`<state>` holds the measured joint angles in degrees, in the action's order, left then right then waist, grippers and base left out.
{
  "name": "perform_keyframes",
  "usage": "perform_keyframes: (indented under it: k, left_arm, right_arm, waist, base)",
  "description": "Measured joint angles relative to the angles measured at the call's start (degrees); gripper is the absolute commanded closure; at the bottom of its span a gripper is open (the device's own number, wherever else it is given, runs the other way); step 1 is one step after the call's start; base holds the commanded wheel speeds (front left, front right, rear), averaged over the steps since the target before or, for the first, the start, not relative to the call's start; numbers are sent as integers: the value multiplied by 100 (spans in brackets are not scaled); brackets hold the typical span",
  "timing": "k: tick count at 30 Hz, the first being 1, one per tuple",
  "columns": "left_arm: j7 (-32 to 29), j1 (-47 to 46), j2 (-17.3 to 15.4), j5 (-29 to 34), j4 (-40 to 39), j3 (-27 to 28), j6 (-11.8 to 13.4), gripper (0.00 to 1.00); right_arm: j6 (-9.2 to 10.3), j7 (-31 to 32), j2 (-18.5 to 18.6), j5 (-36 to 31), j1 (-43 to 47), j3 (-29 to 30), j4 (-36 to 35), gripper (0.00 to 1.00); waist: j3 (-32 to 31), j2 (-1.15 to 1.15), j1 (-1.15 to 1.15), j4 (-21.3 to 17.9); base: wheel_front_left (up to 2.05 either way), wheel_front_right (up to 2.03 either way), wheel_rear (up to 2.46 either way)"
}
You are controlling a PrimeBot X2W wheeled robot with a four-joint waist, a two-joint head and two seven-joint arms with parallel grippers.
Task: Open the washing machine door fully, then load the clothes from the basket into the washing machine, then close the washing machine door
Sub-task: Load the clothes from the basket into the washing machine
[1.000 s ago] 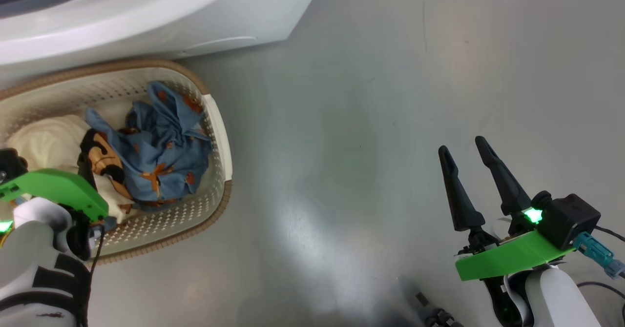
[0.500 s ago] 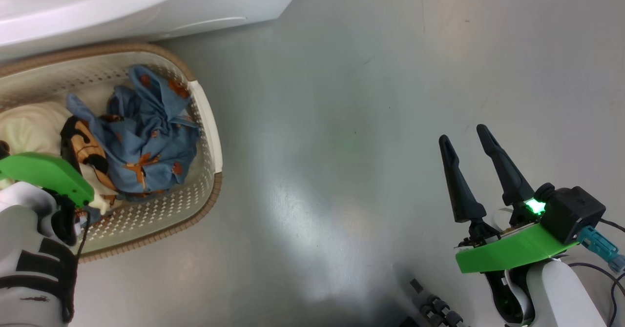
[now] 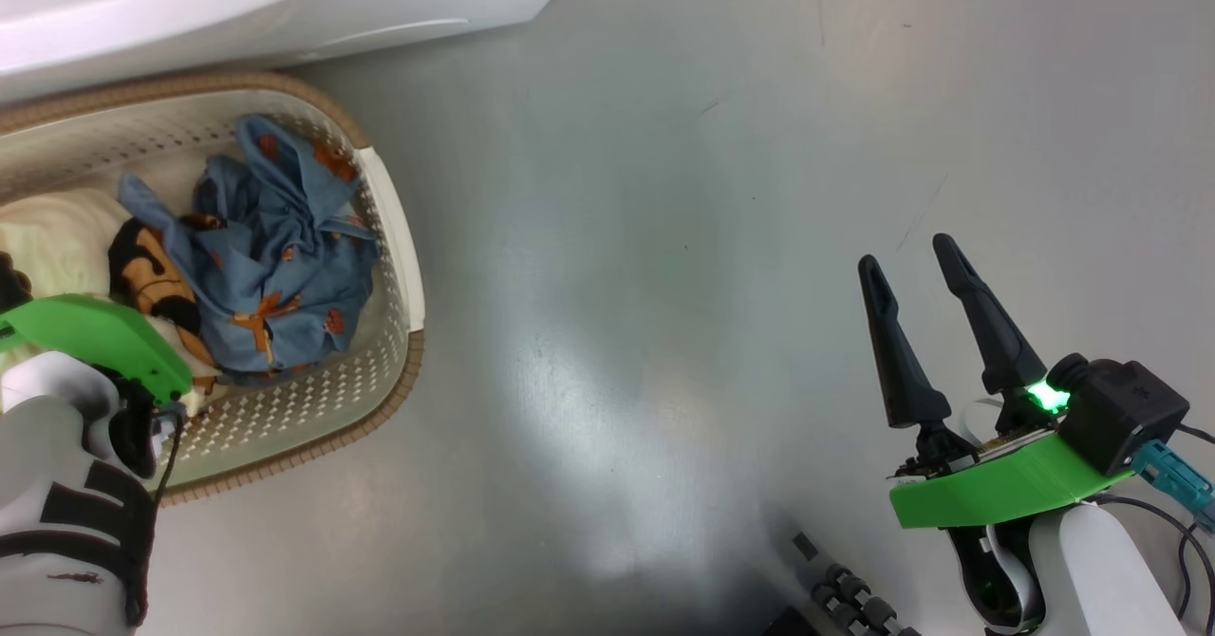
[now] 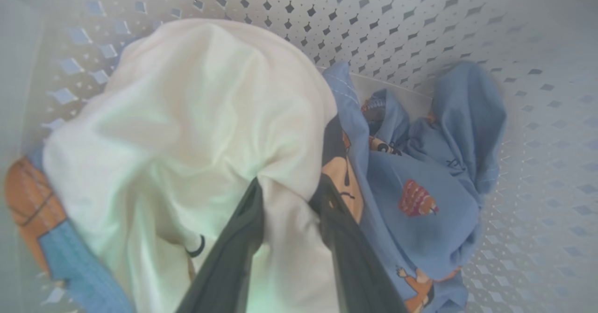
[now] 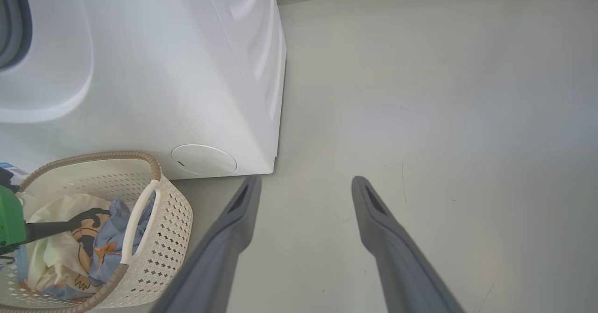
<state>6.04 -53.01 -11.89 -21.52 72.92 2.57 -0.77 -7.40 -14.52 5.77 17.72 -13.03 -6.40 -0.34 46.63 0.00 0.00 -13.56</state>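
a cream basket (image 3: 391,237) sits on the grey floor (image 3: 664,237), just beside the front of a white washer (image 5: 163,70). the clothes (image 3: 275,275) lie inside it: a blue patterned garment, and to its left a cream one with orange and black print. the left gripper (image 4: 289,189) reaches into the basket, its dark fingers (image 4: 334,219) touching either side of a cream fold; whether they clamp it cannot be told. the right gripper (image 3: 906,252) hovers open over bare floor, well apart from the basket.

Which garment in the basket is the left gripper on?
The cream garment with the orange-black print: a fold sits between the fingers of the left gripper. The blue garments lie beside it.
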Motion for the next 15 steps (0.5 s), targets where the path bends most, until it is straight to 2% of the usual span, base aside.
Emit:
perform_keyframes:
  k: [1, 2, 3, 9, 15]
  left_arm:
    - [11, -1, 0, 2, 2, -11, 0, 67]
    - [13, -4, -1, 2, 8, -21, 0, 89]
    - [30, -7, -1, 2, 15, -34, 0, 100]
    - [114, -12, 3, 2, 41, -82, -46, 100]
    - [478, 10, 62, -48, 63, -81, -156, 100]
  right_arm:
    - [0, -5, 1, 0, 0, 0, -8, 0]
    - [0, -5, 3, 0, 0, 0, -15, 0]
    - [0, -7, 7, 0, 0, 0, -22, 0]
    - [0, -7, 16, 0, 0, 10, -27, 0]
    - [0, -7, 19, -1, 0, 11, -18, 0]
  waist:
    - [4, 0, 0, -2]
    - [8, 0, 0, -4]
    - [11, 0, 0, -5]
    - [-11, 0, 0, 5]
    - [-150, 0, 0, 58]
  base:
    - [0, 0, 0]
    - [0, 0, 0]
    - [0, 0, 0]
    - [0, 0, 0]
    - [0, 0, 0]
